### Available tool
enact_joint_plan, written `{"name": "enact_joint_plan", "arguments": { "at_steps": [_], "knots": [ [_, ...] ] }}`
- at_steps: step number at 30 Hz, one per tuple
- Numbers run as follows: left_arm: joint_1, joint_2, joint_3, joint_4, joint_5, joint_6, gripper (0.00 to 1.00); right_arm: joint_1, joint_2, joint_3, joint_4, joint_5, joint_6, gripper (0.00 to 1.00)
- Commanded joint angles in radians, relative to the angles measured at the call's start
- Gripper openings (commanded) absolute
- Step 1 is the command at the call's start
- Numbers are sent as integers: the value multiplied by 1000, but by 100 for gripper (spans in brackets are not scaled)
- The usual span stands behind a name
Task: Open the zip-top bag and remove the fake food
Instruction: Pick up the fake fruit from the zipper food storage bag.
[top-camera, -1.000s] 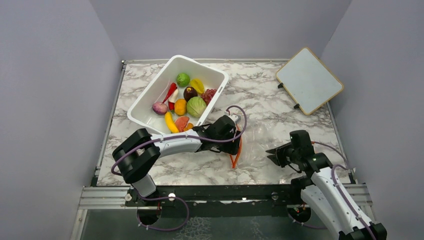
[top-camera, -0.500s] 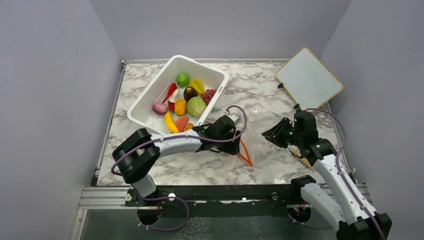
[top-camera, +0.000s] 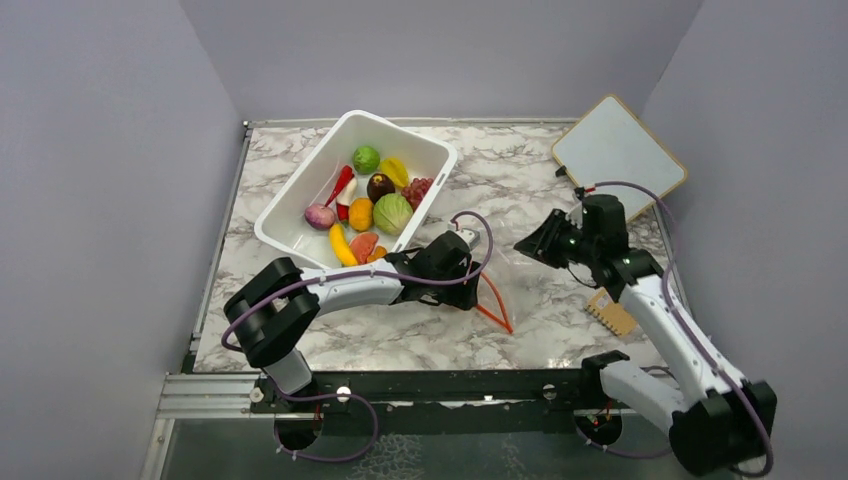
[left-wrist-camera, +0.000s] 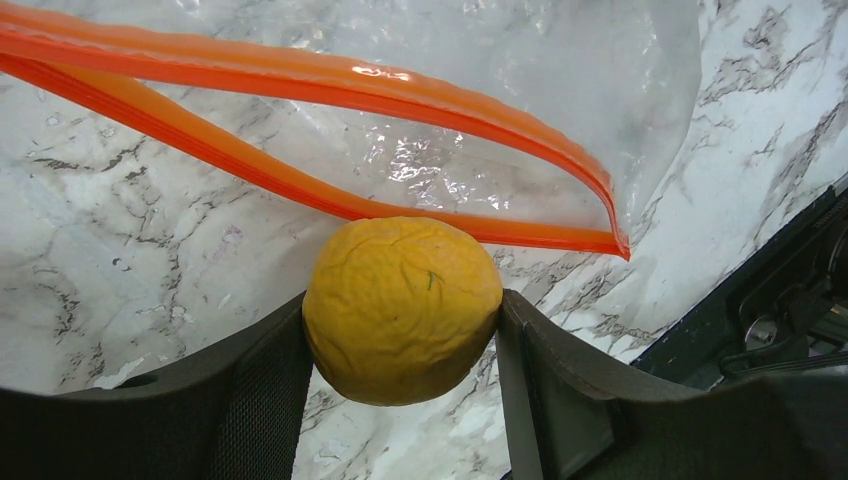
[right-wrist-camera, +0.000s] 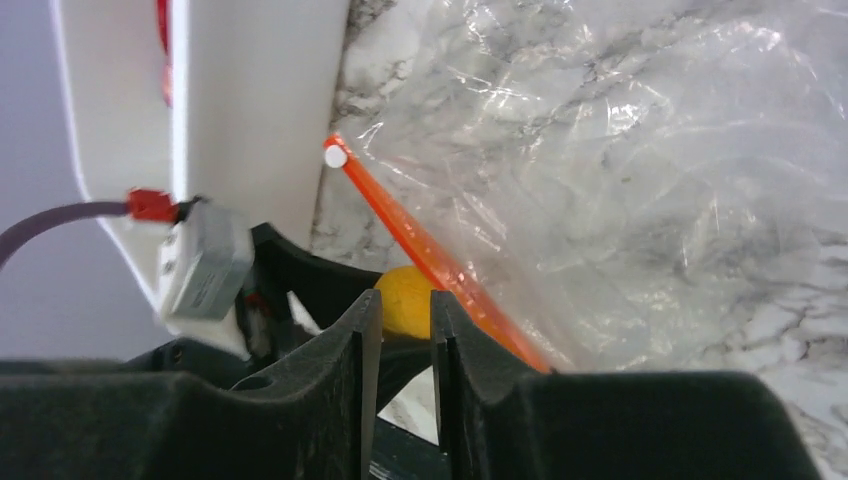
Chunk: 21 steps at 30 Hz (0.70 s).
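The zip-top bag (top-camera: 497, 308) lies flat on the marble table with its orange-red strip gaping open; it also shows in the left wrist view (left-wrist-camera: 520, 100) and the right wrist view (right-wrist-camera: 620, 150). My left gripper (top-camera: 464, 288) is shut on a round orange fake fruit (left-wrist-camera: 400, 305), held just outside the bag's mouth and also visible in the right wrist view (right-wrist-camera: 405, 295). My right gripper (top-camera: 527, 246) is raised beyond the bag, with its jaws nearly together and nothing between them (right-wrist-camera: 403, 305). A banana (top-camera: 340, 243), a watermelon slice (top-camera: 363, 245) and another orange (top-camera: 360, 213) lie in the tub.
The white tub (top-camera: 300, 185) stands at the back left, just behind my left gripper, and also holds a cabbage, lime, onion and grapes. A whiteboard (top-camera: 618, 160) lies at the back right. A small tan spiral notebook lies near the right arm.
My right gripper has lifted off the table near the bag and moved back and to the left. The bag's zip strip has swung to the right. My left gripper has stayed put.
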Motion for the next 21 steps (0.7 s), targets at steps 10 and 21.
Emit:
{"name": "enact_joint_plan", "arguments": {
  "at_steps": [10,21],
  "knots": [
    [3,-213,18,-63,-160,40,17,18,550,60,127,-111,-205,17],
    [123,-333,99,-179,-238,140,17,21,414,-241,233,-104,-32,14]
  ]
}}
